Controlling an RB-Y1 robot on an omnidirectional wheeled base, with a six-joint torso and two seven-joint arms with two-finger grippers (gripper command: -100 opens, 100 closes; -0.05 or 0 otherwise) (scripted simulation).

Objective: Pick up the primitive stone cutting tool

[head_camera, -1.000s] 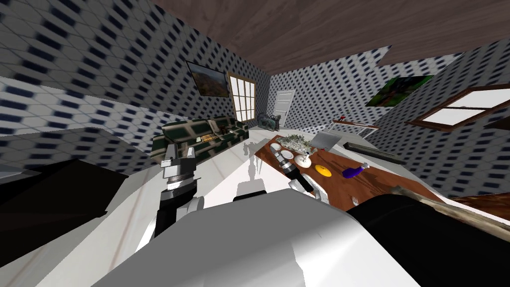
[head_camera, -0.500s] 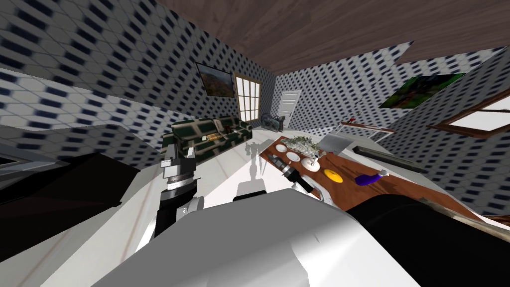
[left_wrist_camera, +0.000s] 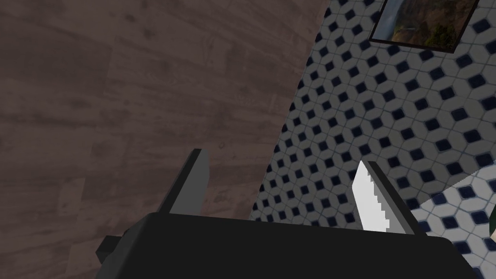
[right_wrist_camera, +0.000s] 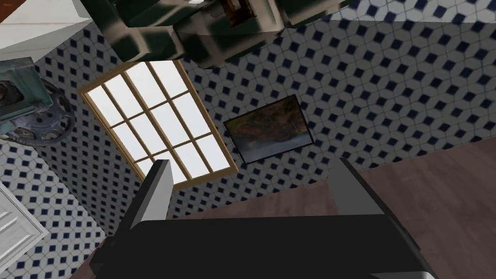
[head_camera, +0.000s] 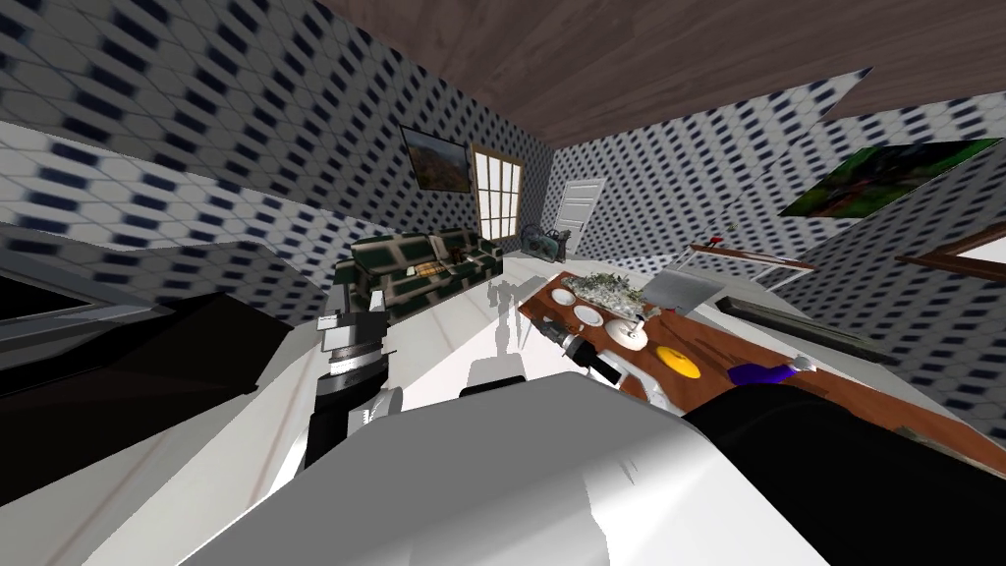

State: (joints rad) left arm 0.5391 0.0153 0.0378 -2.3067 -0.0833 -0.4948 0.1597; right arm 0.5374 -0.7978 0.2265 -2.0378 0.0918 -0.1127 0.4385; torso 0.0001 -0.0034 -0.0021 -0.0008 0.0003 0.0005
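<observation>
Past the right gripper (right_wrist_camera: 252, 167), a bright paned window (right_wrist_camera: 160, 126) and a framed landscape (right_wrist_camera: 269, 128) hang on blue-diamond wallpaper (right_wrist_camera: 387, 72) (a dark wood ceiling (right_wrist_camera: 436, 193) meets it). Beyond them, a dark green sofa (head_camera: 418, 265) stands on the white floor (head_camera: 442, 339).

Legible text, labels, brands, numbers, signs: none were readable on any surface or object.

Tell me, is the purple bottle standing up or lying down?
Standing up: the purple bottle stands upright on the brown table, its white cap pointing up, not sideways.
</observation>
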